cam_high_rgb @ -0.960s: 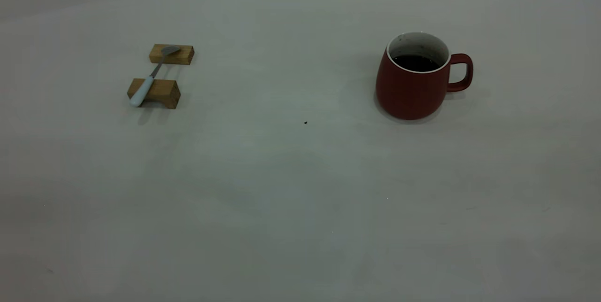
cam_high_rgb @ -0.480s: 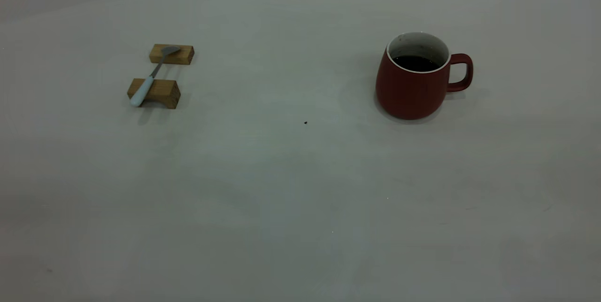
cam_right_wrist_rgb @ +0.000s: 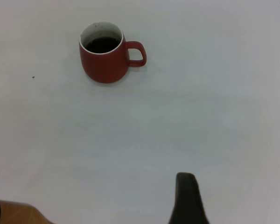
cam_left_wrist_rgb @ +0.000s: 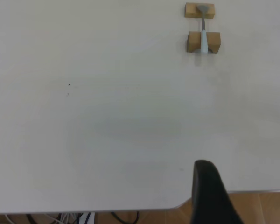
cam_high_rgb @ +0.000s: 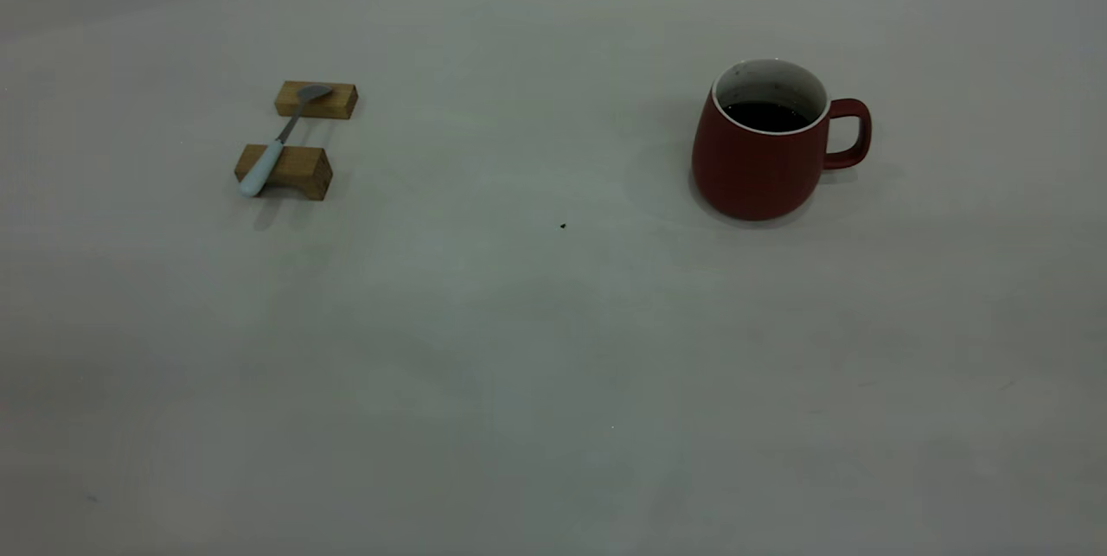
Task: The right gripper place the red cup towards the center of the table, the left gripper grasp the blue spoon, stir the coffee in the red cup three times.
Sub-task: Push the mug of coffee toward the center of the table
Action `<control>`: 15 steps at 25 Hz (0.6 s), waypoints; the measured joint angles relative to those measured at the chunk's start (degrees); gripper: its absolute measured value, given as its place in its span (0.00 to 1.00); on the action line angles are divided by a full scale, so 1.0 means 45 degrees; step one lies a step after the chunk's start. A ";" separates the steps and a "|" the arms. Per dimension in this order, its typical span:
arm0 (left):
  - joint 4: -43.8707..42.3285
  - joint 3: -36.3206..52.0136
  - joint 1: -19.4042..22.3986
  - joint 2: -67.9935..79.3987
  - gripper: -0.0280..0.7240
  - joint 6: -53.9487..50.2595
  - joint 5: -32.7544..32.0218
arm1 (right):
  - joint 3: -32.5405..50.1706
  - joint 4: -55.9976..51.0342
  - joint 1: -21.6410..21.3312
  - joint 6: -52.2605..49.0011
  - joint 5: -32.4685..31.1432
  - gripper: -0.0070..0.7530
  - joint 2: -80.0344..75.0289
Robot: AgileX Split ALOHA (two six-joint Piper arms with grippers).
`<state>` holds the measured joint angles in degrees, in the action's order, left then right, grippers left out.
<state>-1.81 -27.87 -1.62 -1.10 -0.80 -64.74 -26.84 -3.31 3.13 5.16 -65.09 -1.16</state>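
The red cup point(cam_high_rgb: 757, 167) stands upright on the right half of the table point(cam_high_rgb: 519, 348), handle turned right, with dark coffee point(cam_high_rgb: 765, 115) inside. The blue spoon point(cam_high_rgb: 278, 143) lies across two wooden blocks at the left, its pale handle on the near block. Neither gripper shows in the exterior view. In the left wrist view my left gripper point(cam_left_wrist_rgb: 246, 186) hangs open by the table's near edge, far from the spoon point(cam_left_wrist_rgb: 203, 37). In the right wrist view only one black finger point(cam_right_wrist_rgb: 186, 198) shows, with nothing beside it, well short of the cup point(cam_right_wrist_rgb: 105, 65).
The far block point(cam_high_rgb: 335, 102) and near block point(cam_high_rgb: 303, 173) hold the spoon off the tabletop. A tiny dark speck point(cam_high_rgb: 563, 226) lies near mid-table. The table's front edge point(cam_left_wrist_rgb: 130, 211) and rounded corner show, with cables and wooden floor beyond.
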 joint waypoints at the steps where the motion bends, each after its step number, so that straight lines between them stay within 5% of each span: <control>1: 0.0000 0.0000 0.0000 0.0000 0.65 0.0000 0.0000 | 0.0000 0.0000 0.0000 0.0000 0.0000 0.78 0.0000; 15: 0.0000 0.0000 0.0000 0.0000 0.65 -0.0012 0.0000 | -0.0014 -0.0140 0.0000 0.0000 0.0014 0.78 -0.0020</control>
<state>-1.81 -27.87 -1.62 -1.10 -0.86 -64.74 -26.90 -3.94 3.13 5.16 -65.03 -1.26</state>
